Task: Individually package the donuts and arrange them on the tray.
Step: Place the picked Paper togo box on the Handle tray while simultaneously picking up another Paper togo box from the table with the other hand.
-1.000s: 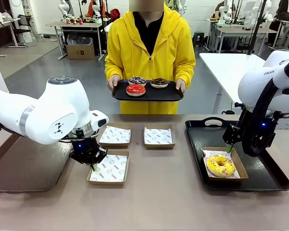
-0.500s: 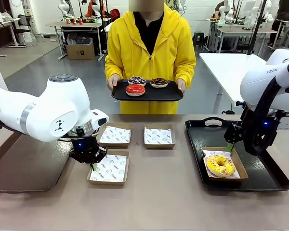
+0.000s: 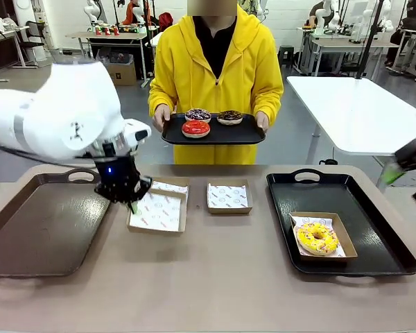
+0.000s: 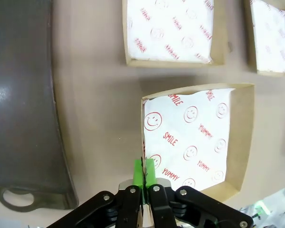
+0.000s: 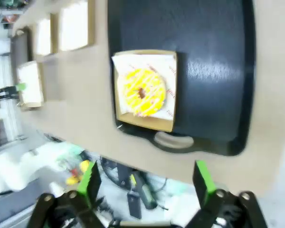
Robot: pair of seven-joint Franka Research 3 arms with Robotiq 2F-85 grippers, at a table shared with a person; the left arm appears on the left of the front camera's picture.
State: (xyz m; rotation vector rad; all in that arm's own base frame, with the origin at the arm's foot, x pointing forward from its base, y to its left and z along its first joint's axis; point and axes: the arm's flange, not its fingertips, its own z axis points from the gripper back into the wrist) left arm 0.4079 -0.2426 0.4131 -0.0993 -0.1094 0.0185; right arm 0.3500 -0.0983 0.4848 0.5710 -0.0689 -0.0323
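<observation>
A yellow sprinkled donut (image 3: 317,238) lies in a paper-lined cardboard box on the black right tray (image 3: 291,229). The red donut (image 3: 195,128), the purple sprinkled donut (image 3: 197,115) and the chocolate donut (image 3: 229,118) sit on a small black tray (image 3: 243,136) that the person holds. My left gripper (image 4: 143,172) is shut on the left wall of an empty box (image 4: 194,137) and holds that box (image 3: 157,212) tilted above the table. My right gripper (image 5: 145,183) is open and empty, high above the yellow donut (image 5: 142,91), at the right edge of the front view (image 3: 405,182).
Two more empty lined boxes (image 3: 229,196) (image 3: 172,187) lie mid-table, the left one partly behind the lifted box. An empty dark tray (image 3: 35,229) lies at the left. A white table (image 3: 347,104) stands behind at the right.
My left arm has lifted the box off the table. My right arm has pulled back up and to the right, away from the donut's box.
</observation>
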